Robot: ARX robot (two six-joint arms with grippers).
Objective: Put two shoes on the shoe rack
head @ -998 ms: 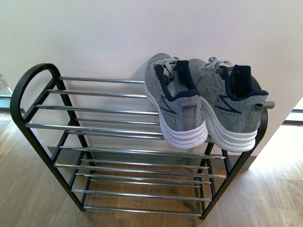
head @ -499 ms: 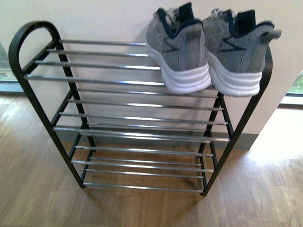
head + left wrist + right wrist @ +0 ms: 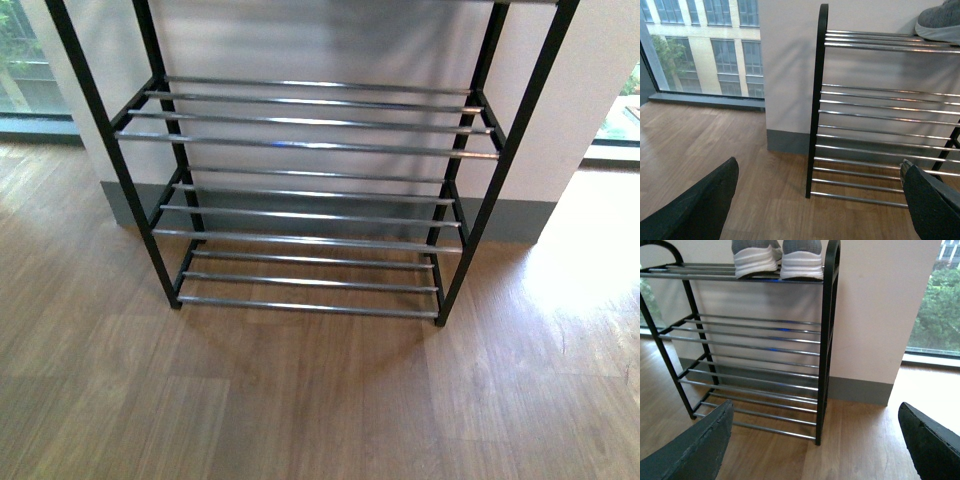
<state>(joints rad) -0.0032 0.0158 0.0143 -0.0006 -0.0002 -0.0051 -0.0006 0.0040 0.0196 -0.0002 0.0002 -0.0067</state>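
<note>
My left gripper (image 3: 818, 167) and right gripper (image 3: 815, 409) hang low, spread wide and empty, facing the rack (image 3: 300, 145); shoes (image 3: 775, 257) sit higher, on its top.

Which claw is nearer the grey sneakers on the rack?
Right, likely. The right claw faces the rack end under the sneakers; the left claw faces the opposite end.

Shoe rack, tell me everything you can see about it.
The shoe rack is a low open frame of thin black metal with rounded end loops and four tiers of shiny chrome bars. It stands upright on the wooden floor, its back close against the white wall. A pair of grey sneakers with white soles sits on the top tier beside one end loop, heels outward. The three lower tiers hold nothing.
</note>
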